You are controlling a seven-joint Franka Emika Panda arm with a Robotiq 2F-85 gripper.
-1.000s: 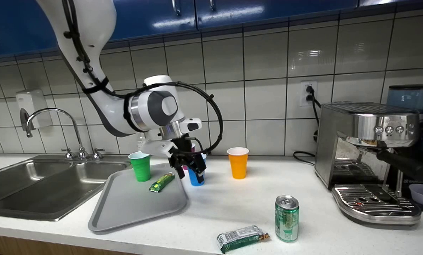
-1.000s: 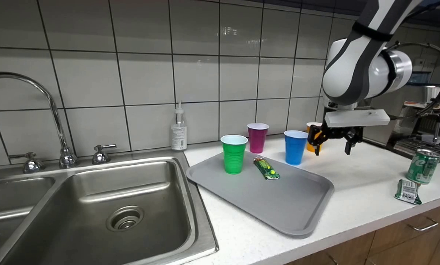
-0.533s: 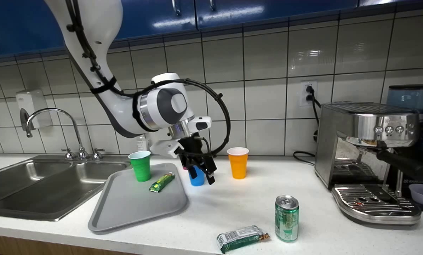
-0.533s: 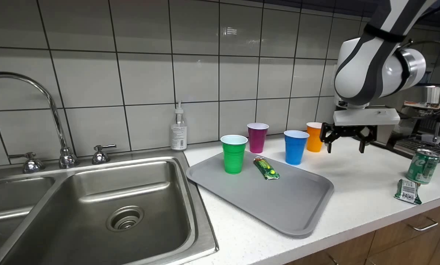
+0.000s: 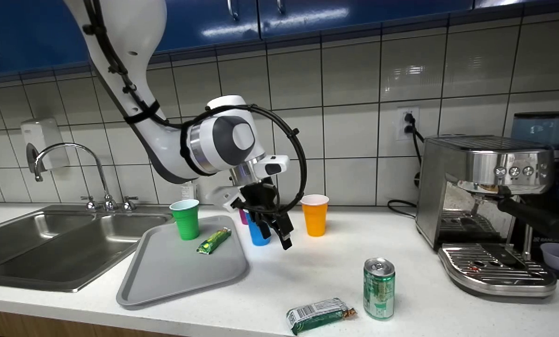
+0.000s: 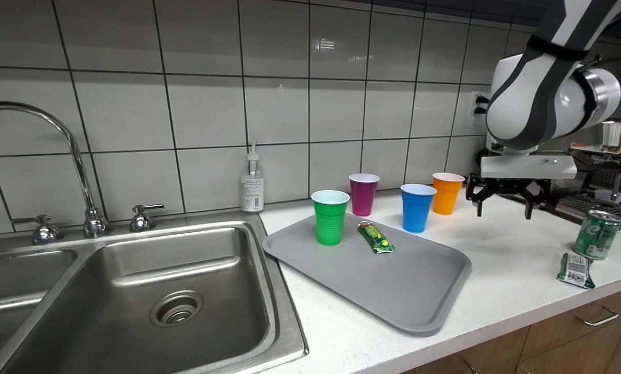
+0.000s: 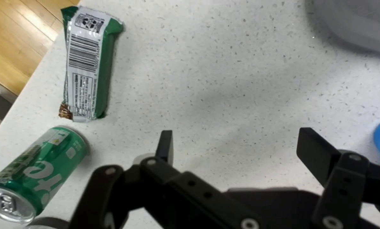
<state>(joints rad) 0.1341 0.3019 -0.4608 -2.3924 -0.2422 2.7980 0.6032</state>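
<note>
My gripper (image 6: pixel 504 212) hangs above the white counter with its jaws wide apart. In the wrist view only speckled counter shows between the fingers (image 7: pixel 317 152). Nearest it are a blue cup (image 6: pixel 418 210) and an orange cup (image 5: pixel 315 217), both upright and apart from it. The blue cup is partly hidden behind the gripper in an exterior view. A green can (image 7: pixel 40 175) stands toward the counter's front, beside a green-and-white wrapped bar (image 7: pixel 85 66). On a grey tray (image 6: pixel 393 296) are a green cup (image 6: pixel 330 221) and a green-yellow wrapped bar (image 6: pixel 375 237).
A purple cup (image 6: pixel 363 197) stands near the tiled wall, behind the tray. The metal sink (image 6: pixel 196 291) and its faucet (image 5: pixel 73 145) lie beyond the tray. A coffee machine (image 5: pixel 485 201) takes up the opposite end. Blue cabinets (image 5: pixel 363 14) hang overhead.
The open gripper has moved away from the tray, toward the coffee machine's side, uncovering the orange cup in an exterior view. Cups, bars, can and tray have stayed put.
</note>
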